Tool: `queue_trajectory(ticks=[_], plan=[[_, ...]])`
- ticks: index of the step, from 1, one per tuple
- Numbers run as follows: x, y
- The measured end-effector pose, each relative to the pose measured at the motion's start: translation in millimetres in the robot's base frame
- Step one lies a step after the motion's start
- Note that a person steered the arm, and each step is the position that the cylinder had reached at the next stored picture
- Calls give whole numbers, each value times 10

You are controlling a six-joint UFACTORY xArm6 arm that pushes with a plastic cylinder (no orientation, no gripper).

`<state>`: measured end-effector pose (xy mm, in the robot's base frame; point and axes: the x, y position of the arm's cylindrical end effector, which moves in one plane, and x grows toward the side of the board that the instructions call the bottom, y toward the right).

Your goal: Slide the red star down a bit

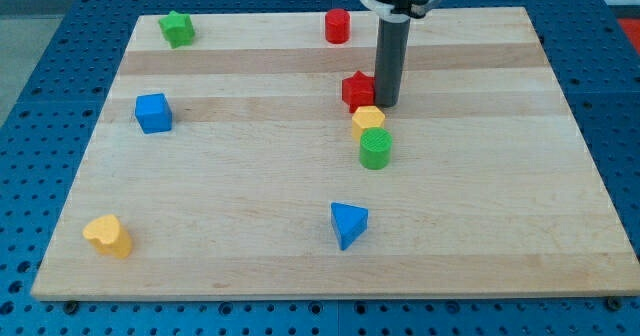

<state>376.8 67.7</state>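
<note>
While my tip [386, 104] touches the red star [357, 89] on its right side — no tool, nothing held — it must go above it to push down.

Pale wooden board surface [250, 186], smooth, matt, banded grain. Dark rod, matt, plastic or metal unclear; my tip [386, 104] just right of red star block [357, 89], matt, plastic-looking. Yellow block [368, 121], green cylinder [376, 149], blue triangular block [348, 223]: same smooth finish. Blue perforated metal bench [40, 86] beneath board, faint sheen.
</note>
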Motion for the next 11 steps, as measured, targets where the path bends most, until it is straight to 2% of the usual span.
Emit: queue_trajectory(ticks=[2, 3, 6, 11], plan=[[-352, 744], [-538, 620], [-607, -444], [-385, -271]])
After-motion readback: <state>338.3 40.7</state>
